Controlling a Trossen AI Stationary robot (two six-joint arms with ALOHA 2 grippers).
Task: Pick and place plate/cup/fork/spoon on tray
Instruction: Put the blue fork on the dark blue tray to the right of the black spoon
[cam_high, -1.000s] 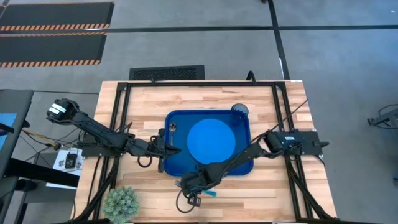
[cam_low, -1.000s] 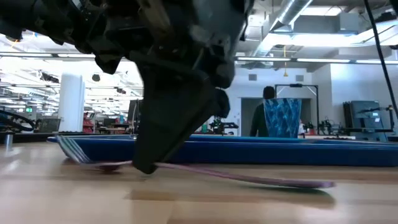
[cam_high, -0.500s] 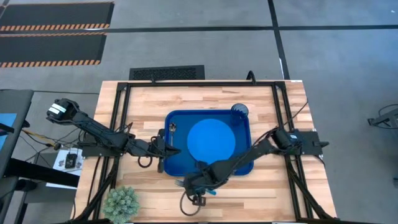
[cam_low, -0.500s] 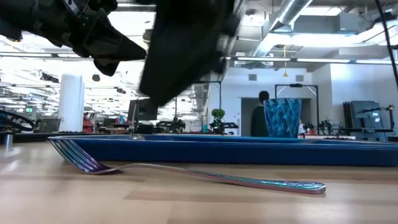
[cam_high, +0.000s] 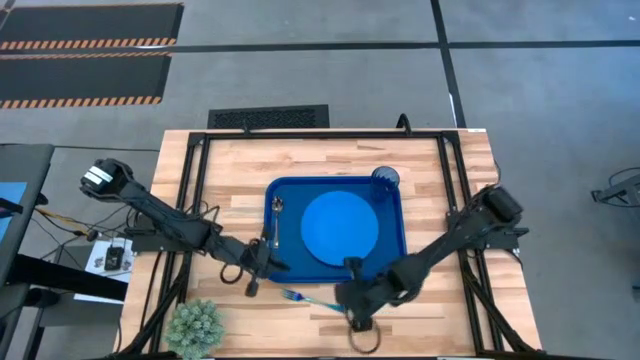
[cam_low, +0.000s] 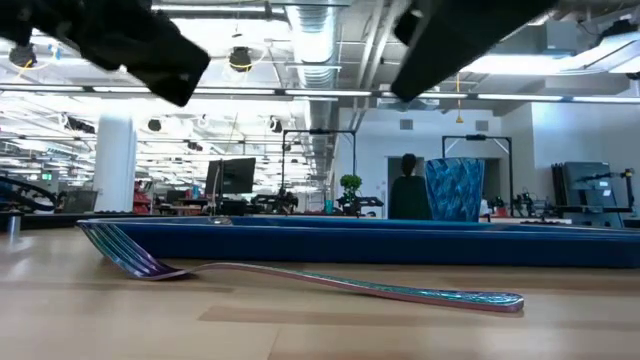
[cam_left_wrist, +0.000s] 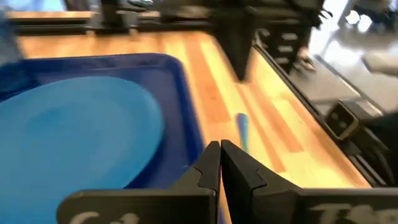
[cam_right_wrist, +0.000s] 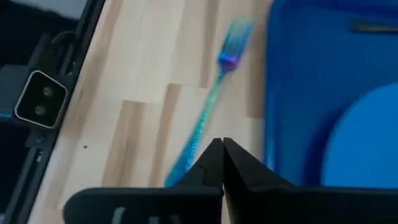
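The light blue fork (cam_high: 305, 298) lies flat on the table in front of the tray's near rim; it also shows in the low view (cam_low: 300, 280) and the right wrist view (cam_right_wrist: 211, 106). The dark blue tray (cam_high: 285, 250) holds the bright blue plate (cam_high: 340, 225), the dark blue cup (cam_high: 385, 178) at its far right corner, and the spoon (cam_high: 276, 212) along its left side. My left gripper (cam_high: 252, 283) is shut and empty above the tray's near left corner. My right gripper (cam_high: 345, 296) is shut and empty, just right of the fork's handle end, above the table.
A small green plant (cam_high: 195, 325) stands at the table's near left corner. Black frame rails (cam_high: 190, 200) run along both sides of the table. Bare wood lies in front of the tray, around the fork. A person (cam_low: 408, 190) stands far off in the room.
My right gripper, which was down at the fork, has risen off it and drawn back toward the table's right edge. The fork stays flat on the table. My left gripper has moved from the tray's left side toward the near edge.
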